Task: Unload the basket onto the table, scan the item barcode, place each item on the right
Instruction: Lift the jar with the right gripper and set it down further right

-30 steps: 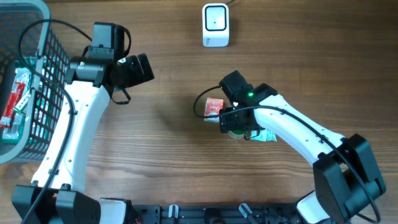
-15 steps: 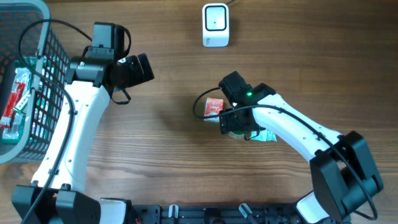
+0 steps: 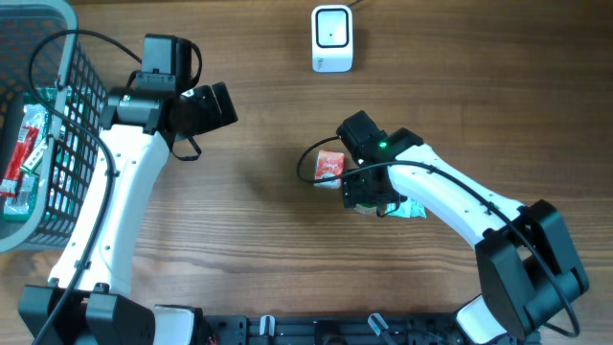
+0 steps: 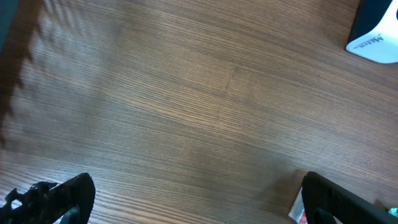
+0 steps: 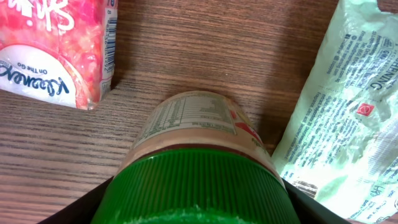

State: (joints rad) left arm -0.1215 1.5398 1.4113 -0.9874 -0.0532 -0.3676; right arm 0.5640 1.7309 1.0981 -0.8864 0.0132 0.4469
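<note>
Right pincer (image 5: 196, 206): down over the jar (image 5: 194, 134), one finger on each side of its green ribbed lid (image 5: 198, 183). The fingers (image 5: 73, 208) sit tight against the lid edge in the right wrist view, but can't tell if they actually clamp it or just flank it. Jaws stand fairly wide, about lid width.

Left pincer (image 4: 196, 198): released, jaws fully apart, nothing between them, hanging over bare table (image 4: 186, 99) well away from the items.

Jar location: mid-table, right of centre, mostly hidden under the right wrist from overhead. It lies between a pink packet (image 5: 56, 50) on one side and a pale green packet (image 5: 348, 106) on the other, close to both. The white scanner (image 3: 331, 38) stands at the far table edge, well apart from the jar.

Writing:
- jar label: a nutrition-style table in small print, unreadable; red patch beside it.
- pink packet: upside down in the wrist view, "Go" legible, script word under it not legible, blue fine print down one edge.
- green packet: diagonal text, one word looks like "WARNING"; small red diamond mark.
- scanner: blue lettering on the white base in the left wrist view, too blurred to read.

Wire basket (image 3: 67, 115) on the left holds more packets (image 3: 24, 153).
</note>
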